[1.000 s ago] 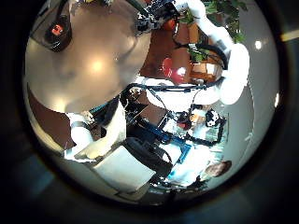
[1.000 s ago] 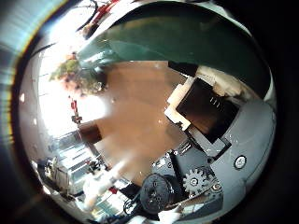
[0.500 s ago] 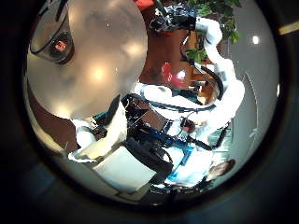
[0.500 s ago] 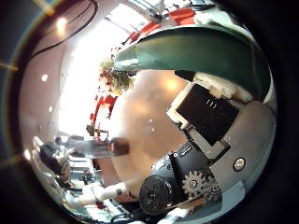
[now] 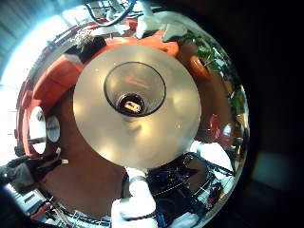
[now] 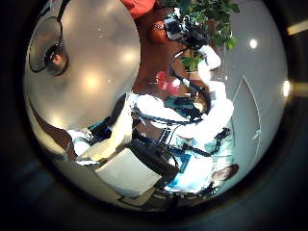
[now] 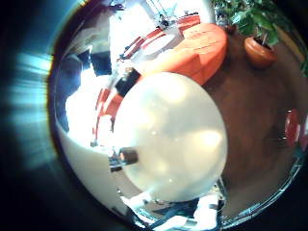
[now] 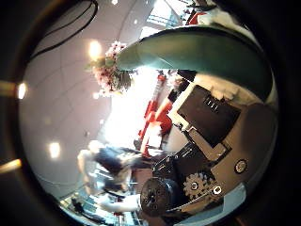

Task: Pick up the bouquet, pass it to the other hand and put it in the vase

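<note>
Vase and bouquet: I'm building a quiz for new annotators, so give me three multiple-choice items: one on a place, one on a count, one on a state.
1. Where does the vase stand? A on the round table; B on a sofa; C on the floor.
2. How many vases are on that table? A one; B two; C three.
3. Where is the bouquet? A standing in the vase; B lying on the table; C at the right robot hand, outside the vase.
Answers: 1 A, the vase sits mid-table below the left palm; 2 A, only one shows; 3 C, its wrap runs across the right palm view and the vase holds no flowers.
</note>
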Tool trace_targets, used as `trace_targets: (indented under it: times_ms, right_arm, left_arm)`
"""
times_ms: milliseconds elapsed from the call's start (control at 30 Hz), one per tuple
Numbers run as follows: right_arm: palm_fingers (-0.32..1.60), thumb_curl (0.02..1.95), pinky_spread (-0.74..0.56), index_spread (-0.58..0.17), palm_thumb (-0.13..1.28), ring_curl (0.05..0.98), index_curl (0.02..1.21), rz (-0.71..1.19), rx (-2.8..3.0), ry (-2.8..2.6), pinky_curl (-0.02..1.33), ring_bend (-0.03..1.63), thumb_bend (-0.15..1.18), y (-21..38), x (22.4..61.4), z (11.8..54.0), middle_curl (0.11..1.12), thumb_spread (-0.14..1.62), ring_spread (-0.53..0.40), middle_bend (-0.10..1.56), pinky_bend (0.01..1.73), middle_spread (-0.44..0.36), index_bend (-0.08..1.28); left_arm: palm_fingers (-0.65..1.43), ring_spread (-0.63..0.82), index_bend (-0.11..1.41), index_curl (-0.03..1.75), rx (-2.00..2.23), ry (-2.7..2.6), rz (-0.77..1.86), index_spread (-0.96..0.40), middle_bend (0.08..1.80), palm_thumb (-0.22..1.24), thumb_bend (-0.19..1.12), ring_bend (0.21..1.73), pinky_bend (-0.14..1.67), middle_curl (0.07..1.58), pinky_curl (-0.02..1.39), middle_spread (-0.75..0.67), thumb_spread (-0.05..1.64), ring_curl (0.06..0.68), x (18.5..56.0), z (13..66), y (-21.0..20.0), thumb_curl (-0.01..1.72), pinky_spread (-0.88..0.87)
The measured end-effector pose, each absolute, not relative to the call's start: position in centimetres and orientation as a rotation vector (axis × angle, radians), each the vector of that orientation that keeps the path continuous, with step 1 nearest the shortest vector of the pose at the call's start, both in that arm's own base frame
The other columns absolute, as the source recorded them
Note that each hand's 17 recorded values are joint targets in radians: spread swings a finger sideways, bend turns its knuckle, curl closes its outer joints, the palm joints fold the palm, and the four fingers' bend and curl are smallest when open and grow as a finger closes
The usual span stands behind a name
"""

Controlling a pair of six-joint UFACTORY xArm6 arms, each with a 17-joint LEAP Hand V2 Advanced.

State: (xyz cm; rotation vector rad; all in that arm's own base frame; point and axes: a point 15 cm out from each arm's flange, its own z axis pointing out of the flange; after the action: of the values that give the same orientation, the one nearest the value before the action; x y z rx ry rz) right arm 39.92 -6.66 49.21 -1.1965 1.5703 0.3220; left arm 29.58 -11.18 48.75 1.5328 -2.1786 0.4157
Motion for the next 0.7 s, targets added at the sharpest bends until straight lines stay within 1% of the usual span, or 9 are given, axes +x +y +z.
trace_targets:
  times_ms: [100, 233, 300, 467, 533, 700]
  right_arm:
    - [1.14, 1.02, -0.19, -0.237, 1.14, 0.688, 0.92, 0.431, -1.2, 1.483, 0.76, 1.49, 0.0, -5.0, 39.4, 49.6, 0.82, 0.87, -0.183, 1.37, 1.32, -0.121, 1.15]
    - [1.14, 1.05, -0.19, -0.233, 1.13, 0.689, 0.92, 0.539, -1.209, 1.367, 0.78, 1.49, 0.0, -2.9, 38.4, 50.9, 0.82, 0.87, -0.182, 1.37, 1.31, -0.119, 1.15]
    - [1.14, 1.06, -0.2, -0.231, 1.13, 0.69, 0.91, 0.571, -1.234, 1.308, 0.79, 1.49, 0.0, -1.5, 37.9, 51.5, 0.81, 0.87, -0.178, 1.37, 1.3, -0.119, 1.15]
    - [1.14, 1.09, -0.2, -0.228, 1.13, 0.69, 0.91, 0.666, -1.317, 1.218, 0.81, 1.48, 0.0, 3.7, 36.1, 50.9, 0.81, 0.87, -0.174, 1.38, 1.29, -0.117, 1.16]
    - [1.14, 1.11, -0.19, -0.227, 1.13, 0.691, 0.91, 0.72, -1.341, 1.186, 0.81, 1.48, 0.0, 5.9, 35.1, 50.3, 0.8, 0.87, -0.173, 1.38, 1.28, -0.117, 1.16]
    - [1.14, 1.14, -0.19, -0.225, 1.13, 0.691, 0.9, 0.76, -1.427, 1.105, 0.84, 1.48, 0.0, 9.9, 33.0, 50.4, 0.8, 0.87, -0.172, 1.38, 1.27, -0.116, 1.16]
  left_arm:
    - [0.18, 0.57, 0.18, 0.36, 1.488, -2.119, 0.5, 0.13, 0.21, 0.46, -0.03, 0.44, 0.18, 0.34, 0.29, 0.33, 1.05, 0.213, 30.1, 49.5, -12.3, 0.33, 0.5]
    - [0.19, 0.56, 0.18, 0.36, 1.462, -2.043, 0.616, 0.14, 0.21, 0.43, -0.03, 0.45, 0.19, 0.35, 0.28, 0.33, 1.05, 0.215, 30.8, 50.5, -11.2, 0.33, 0.5]
    - [0.19, 0.55, 0.17, 0.36, 1.428, -2.036, 0.639, 0.14, 0.21, 0.4, -0.04, 0.45, 0.19, 0.35, 0.28, 0.33, 1.04, 0.215, 30.9, 50.8, -11.4, 0.32, 0.5]
    - [0.18, 0.55, 0.17, 0.35, 1.408, -2.053, 0.698, 0.16, 0.2, 0.33, -0.04, 0.46, 0.19, 0.35, 0.29, 0.33, 1.01, 0.217, 31.4, 51.8, -11.0, 0.31, 0.49]
    - [0.18, 0.55, 0.17, 0.35, 1.376, -2.048, 0.735, 0.16, 0.2, 0.31, -0.04, 0.47, 0.2, 0.35, 0.29, 0.33, 1.0, 0.217, 31.5, 52.4, -11.7, 0.31, 0.49]
    - [0.19, 0.54, 0.16, 0.34, 1.264, -2.023, 0.891, 0.17, 0.19, 0.28, -0.04, 0.48, 0.21, 0.35, 0.3, 0.34, 0.96, 0.215, 32.2, 54.4, -12.6, 0.31, 0.48]
